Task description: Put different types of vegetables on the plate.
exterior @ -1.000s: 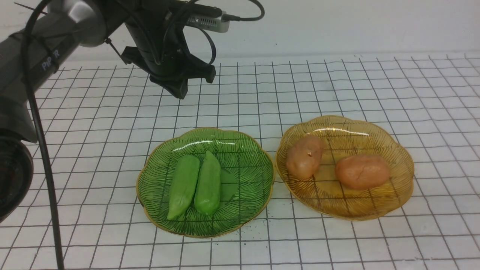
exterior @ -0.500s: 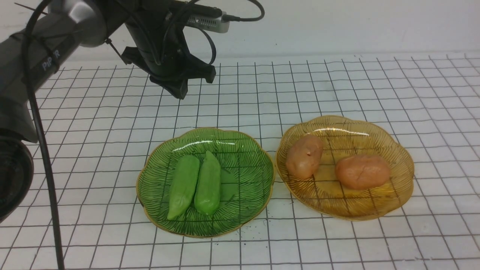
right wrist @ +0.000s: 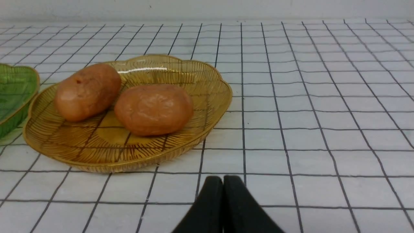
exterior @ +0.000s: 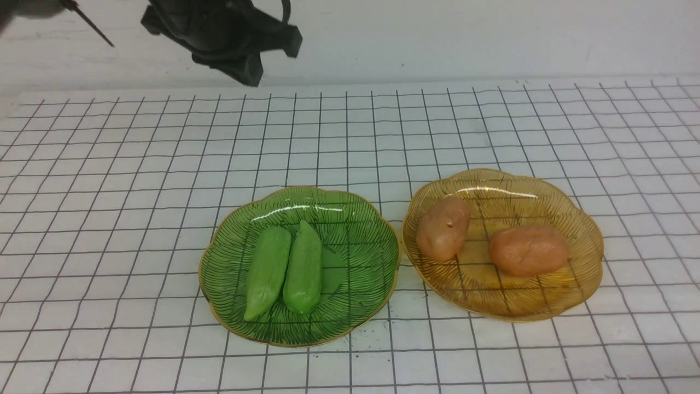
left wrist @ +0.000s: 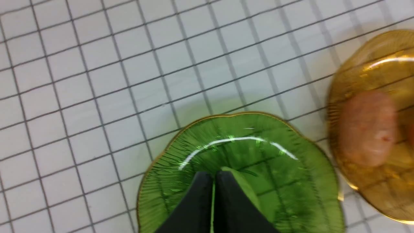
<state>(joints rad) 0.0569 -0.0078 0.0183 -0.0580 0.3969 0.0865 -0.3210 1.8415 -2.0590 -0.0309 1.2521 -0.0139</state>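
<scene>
Vegetables are sorted: two green pods lie lengthwise, side by side, on the green plate; two potatoes rest on the amber plate. Left gripper, fingers pressed together and empty, hangs high behind the pods. Right gripper, likewise closed, sits low beside the amber plate.

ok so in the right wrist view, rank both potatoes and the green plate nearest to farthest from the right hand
1. right potato, right side of amber plate
2. left potato, its left side
3. green plate, left of both
</scene>
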